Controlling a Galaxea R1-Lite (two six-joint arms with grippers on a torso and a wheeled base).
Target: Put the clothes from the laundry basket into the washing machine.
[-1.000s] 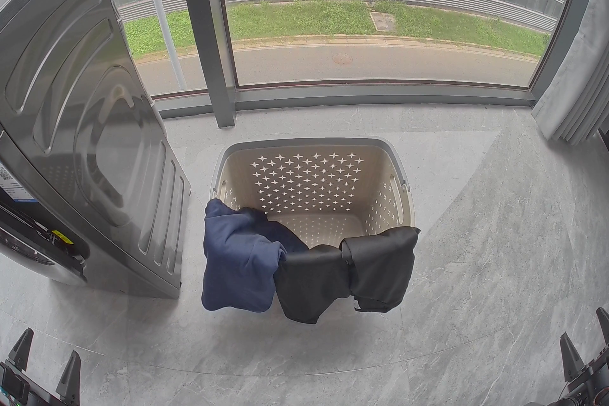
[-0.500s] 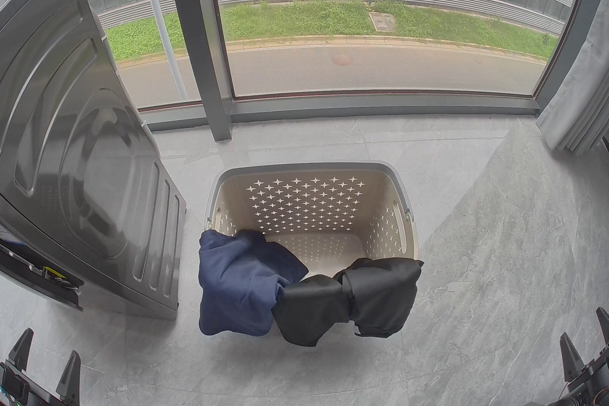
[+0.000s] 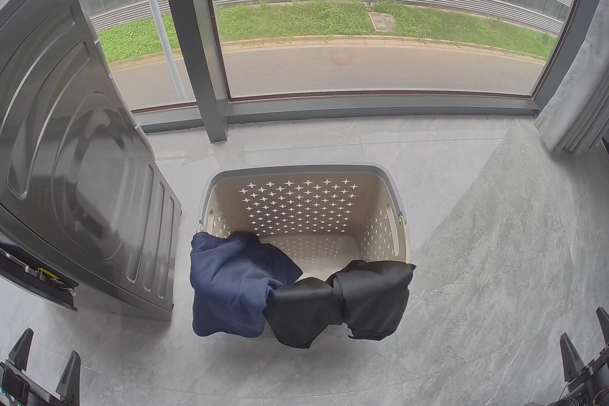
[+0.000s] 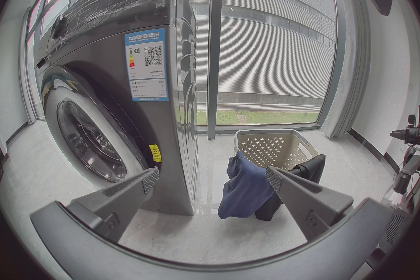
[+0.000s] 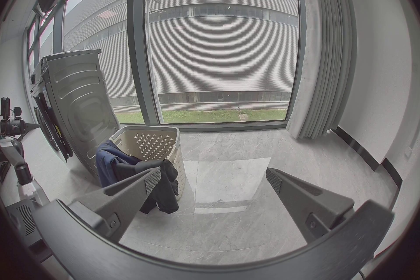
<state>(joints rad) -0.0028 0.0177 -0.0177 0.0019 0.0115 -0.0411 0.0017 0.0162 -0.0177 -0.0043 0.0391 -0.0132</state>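
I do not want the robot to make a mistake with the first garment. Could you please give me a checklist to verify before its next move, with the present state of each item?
1. Left gripper open and empty: ok.
2. Right gripper open and empty: ok.
3. Laundry basket upright on the floor: ok, it stands beside the washing machine.
4. Clothes easy to grasp: ok, the blue garment and the black garment hang over the near rim.
5. Washing machine door open for loading: cannot tell; it looks shut or only ajar.
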